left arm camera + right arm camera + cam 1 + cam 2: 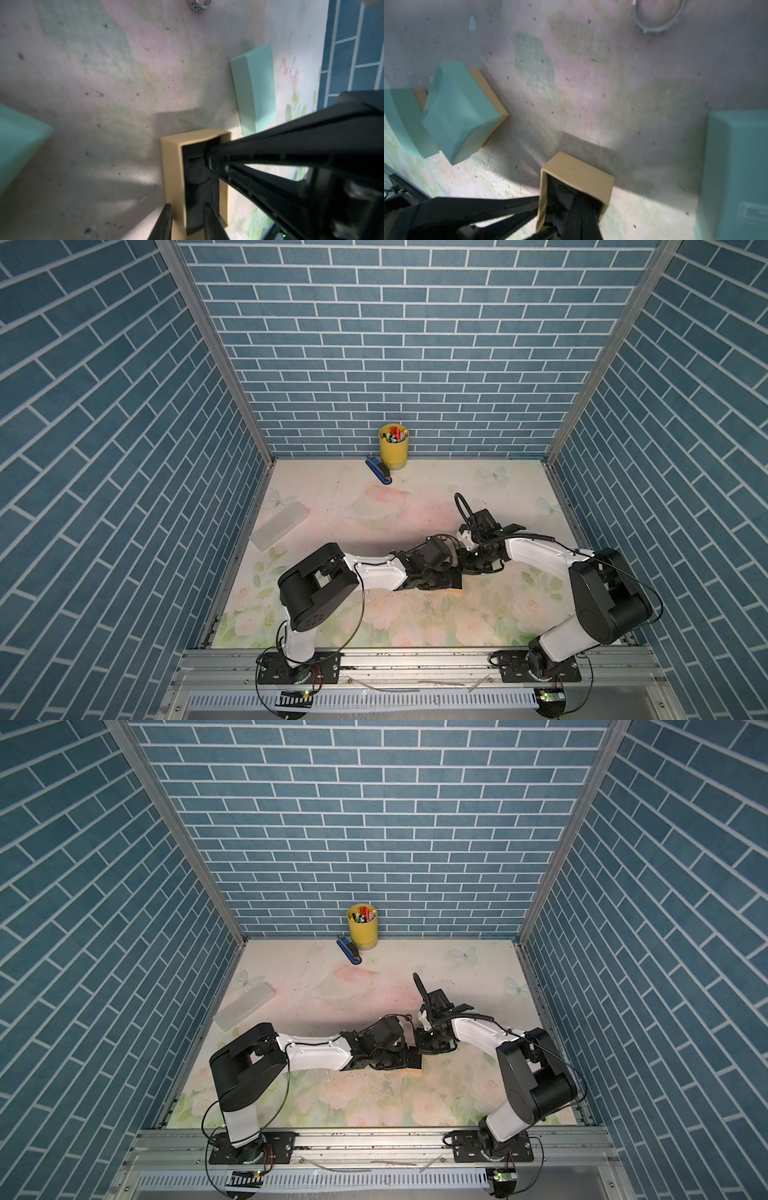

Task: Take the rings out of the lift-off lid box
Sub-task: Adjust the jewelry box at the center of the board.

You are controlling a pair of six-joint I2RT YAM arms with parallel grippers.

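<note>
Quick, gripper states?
Left gripper: closed on the box wall.
Right gripper: shut inside the box; whether it holds anything cannot be told.

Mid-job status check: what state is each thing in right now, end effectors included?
open box: lid off, black lining showing.
lid: off, lying on the table.
mint box: lid on.
second mint box: lid on.
ring: out, lying on the table.
left end effector: shut on the open box's wall.
right end effector: shut, tips inside the open box.
</note>
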